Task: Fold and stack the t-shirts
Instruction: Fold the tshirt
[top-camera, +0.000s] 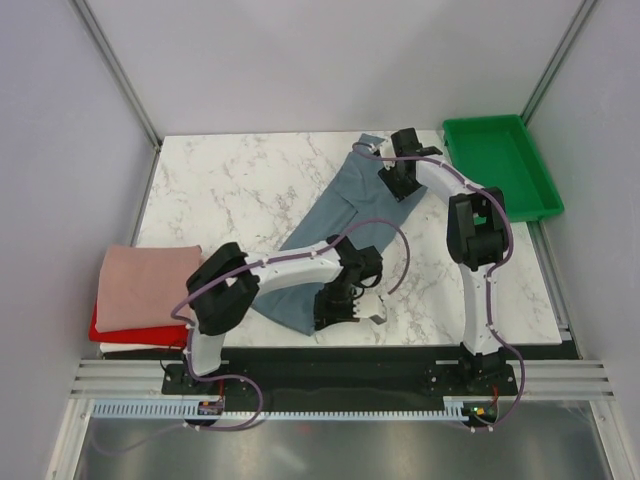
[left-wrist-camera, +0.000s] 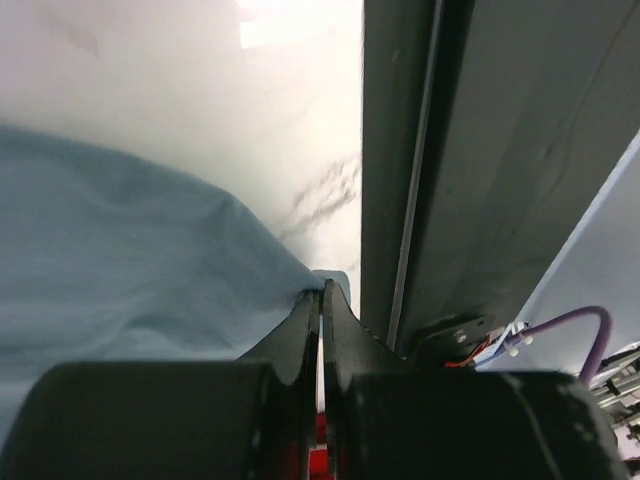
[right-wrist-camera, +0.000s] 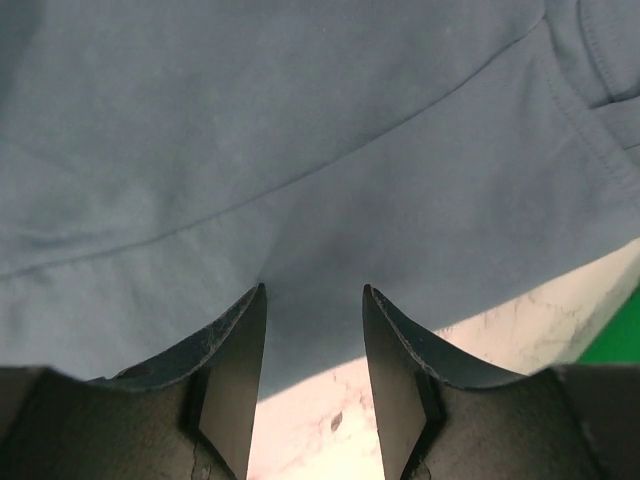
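A slate blue-grey t-shirt (top-camera: 330, 215) lies bunched in a long diagonal band across the marble table (top-camera: 230, 190). My left gripper (top-camera: 338, 308) is at its near end, shut on the cloth. In the left wrist view the left gripper (left-wrist-camera: 321, 290) pinches an edge of the t-shirt (left-wrist-camera: 120, 260) between its tips. My right gripper (top-camera: 400, 185) is at the far end, open. In the right wrist view the right gripper (right-wrist-camera: 313, 290) has its tips down on the t-shirt (right-wrist-camera: 300, 120), near the hem. Folded pink (top-camera: 145, 285), red (top-camera: 130, 333) and white (top-camera: 140, 348) t-shirts are stacked at the table's left edge.
A green plastic tray (top-camera: 497, 160) sits at the far right corner, just right of my right gripper. The dark frame rail (left-wrist-camera: 480, 150) at the table's near edge runs close beside my left gripper. Grey walls enclose the table on three sides.
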